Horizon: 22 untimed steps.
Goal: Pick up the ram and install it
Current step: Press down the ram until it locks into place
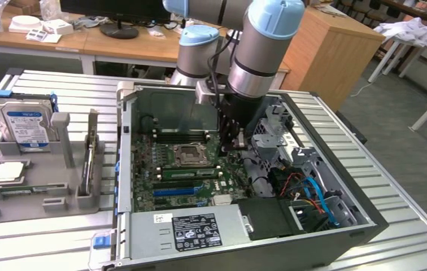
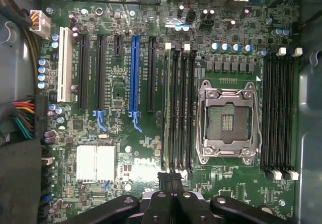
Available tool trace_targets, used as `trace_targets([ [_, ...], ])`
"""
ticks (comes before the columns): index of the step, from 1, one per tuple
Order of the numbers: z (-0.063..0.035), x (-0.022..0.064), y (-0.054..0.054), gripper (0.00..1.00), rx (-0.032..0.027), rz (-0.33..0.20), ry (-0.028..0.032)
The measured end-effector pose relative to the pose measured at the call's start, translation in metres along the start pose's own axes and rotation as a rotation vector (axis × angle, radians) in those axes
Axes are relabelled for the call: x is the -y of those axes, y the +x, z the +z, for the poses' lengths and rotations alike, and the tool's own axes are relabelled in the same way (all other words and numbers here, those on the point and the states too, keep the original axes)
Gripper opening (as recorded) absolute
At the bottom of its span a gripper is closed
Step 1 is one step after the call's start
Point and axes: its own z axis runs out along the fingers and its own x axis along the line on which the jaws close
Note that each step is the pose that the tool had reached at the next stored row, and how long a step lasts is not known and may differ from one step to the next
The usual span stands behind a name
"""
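**One closed gripper inside the case; ram in the tray outside it**

Two banks of memory slots flank the CPU socket (image 2: 229,118) in the wrist view: one bank (image 2: 178,108) just beside it, the other (image 2: 279,113) against the far case wall. All slots but one seen from the wrist look dark and unfilled, with white latches at their ends.

Room: the computer case (image 1: 123,169) lies open-side up on a slatted table (image 1: 40,243). Its walls rim the motherboard (image 2: 121,148) on all sides. The drive cage and cable bundle crowd the exterior view's right; the board around the socket is open from above.

Gripper (image 1: 231,144): down within the case, over the board beside the socket. From the wrist, the gripper (image 2: 171,181) has its fingers (image 2: 165,183) pressed together with nothing between them, their tips over the end of the nearer slot bank. It is clear of the board.

Ram (image 1: 87,164): appears to stand on edge in the grey tray (image 1: 25,206), exterior view's left, well apart from the gripper. The tray also holds a hard drive (image 1: 25,121) and a processor chip (image 1: 10,171).
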Motion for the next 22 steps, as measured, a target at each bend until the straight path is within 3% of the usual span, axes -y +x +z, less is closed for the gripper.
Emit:
trace_targets([
  [22,0.0121,0.0002,0.000,0.10,-0.0001,0.000,0.0000],
])
